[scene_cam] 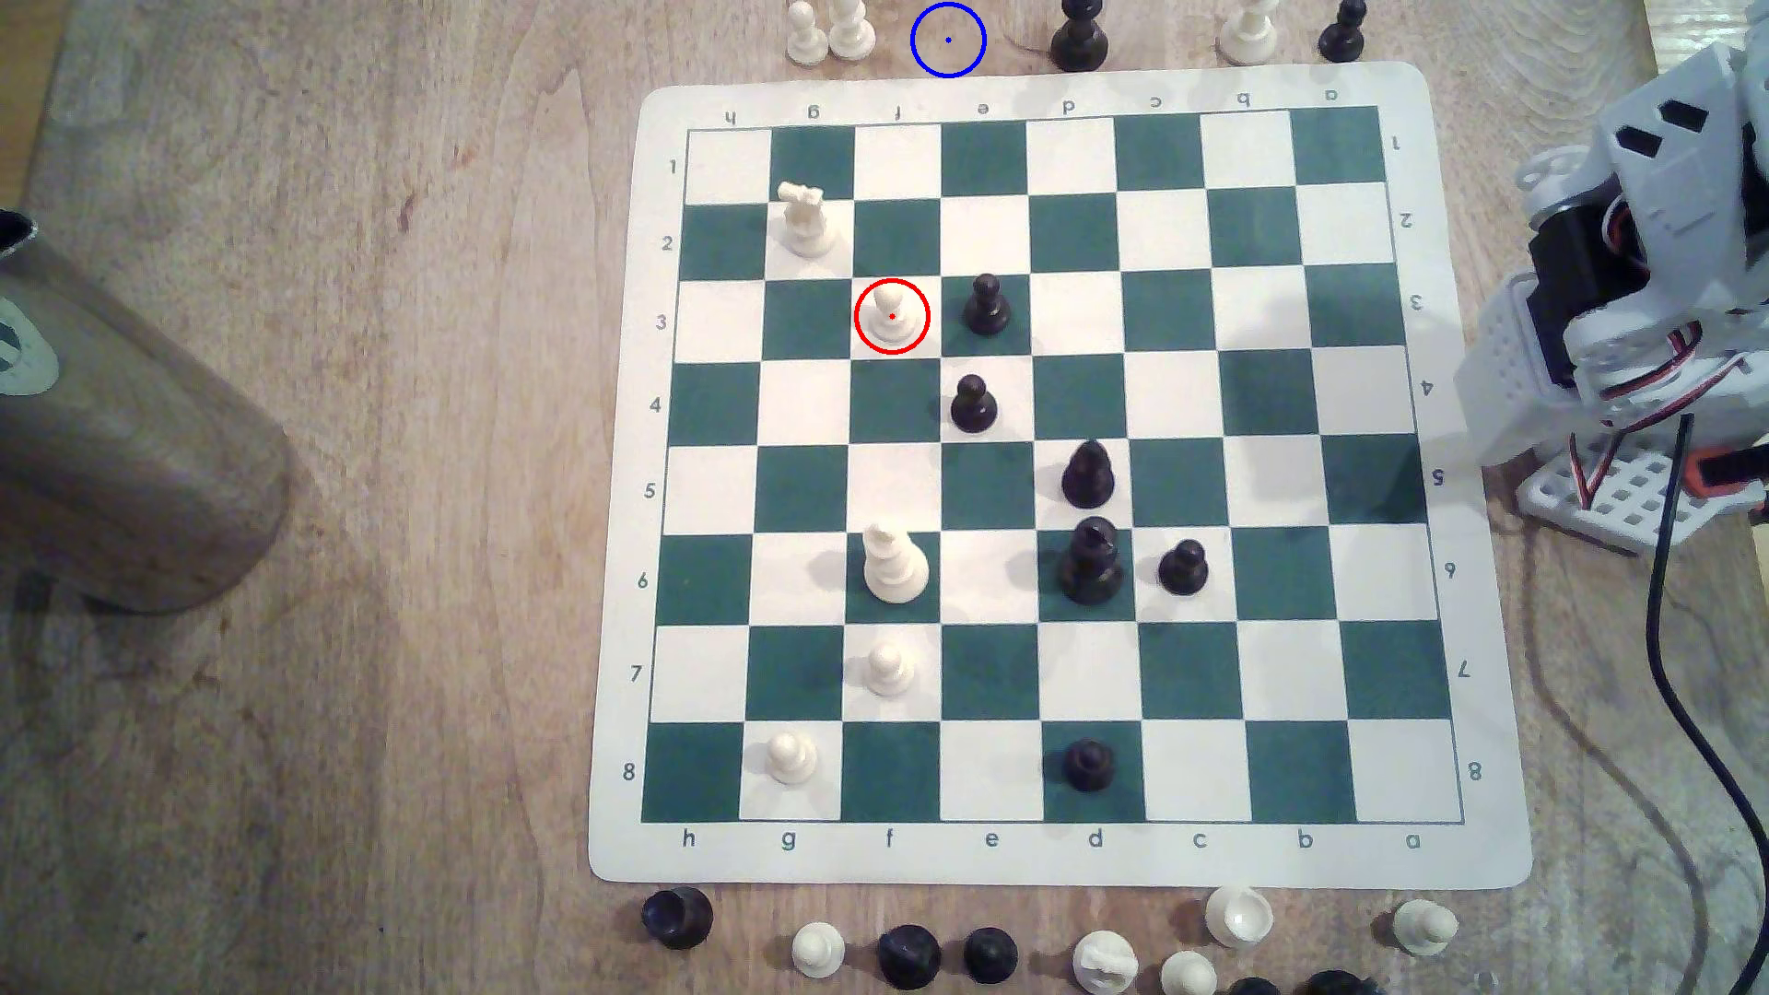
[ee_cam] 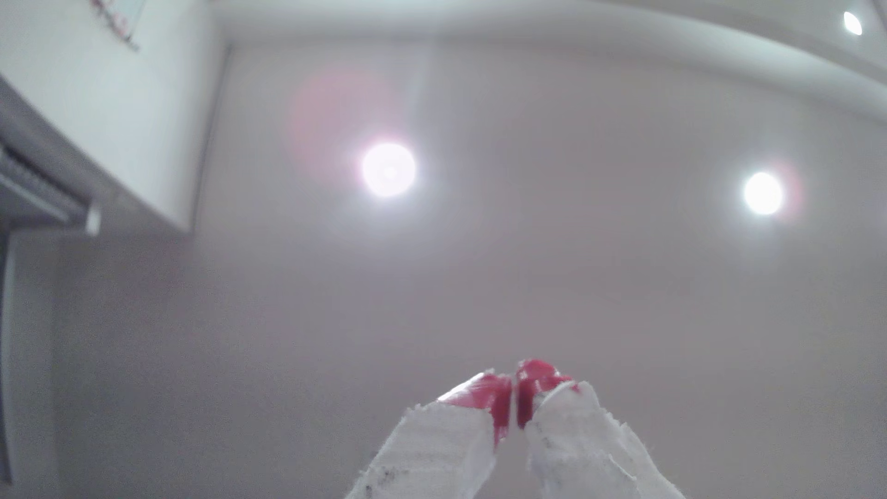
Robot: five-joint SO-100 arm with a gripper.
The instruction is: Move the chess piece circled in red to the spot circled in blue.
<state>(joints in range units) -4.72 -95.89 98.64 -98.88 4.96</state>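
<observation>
Pawn [scene_cam: 891, 314] circled in red sat upright on the white f3 square of the board [scene_cam: 1034, 856], nothing gripping it, so you were at the very start: no approach made, no pickup. Going from the exterior view's left: a brownish cylinder [scene_cam: 115, 450] lay off the board with a pale round label too blurred to read. Next came the board's h to a letters and 1 to 8 numbers, printed on the border and readable; no brand seen. A white knight [scene_cam: 804, 220] stood on g2, up and to that view's left of the pawn. A black pawn [scene_cam: 985, 304] stood on the next square, e3, just beside the target on that view's right, and another black pawn [scene_cam: 974, 403] sat on e4, near it. The spot [scene_cam: 948, 39] circled in blue was bare tabletop above the board's top edge, between two white pieces [scene_cam: 829, 33] on its left and a black piece [scene_cam: 1079, 38] on its right. The arm [scene_cam: 1646, 287] was folded at the far right of that view, well apart from the pawn.

In the wrist view the gripper [ee_cam: 513, 405] pointed at the ceiling, red-tipped fingers [ee_cam: 494, 400] pressed together with nothing between them.

You would likely need to swing out over f3, spread the fingers, come down on the head without clipping the e3 pawn, then lift and carry to the blue circle, setting down between the neighbours.
</observation>
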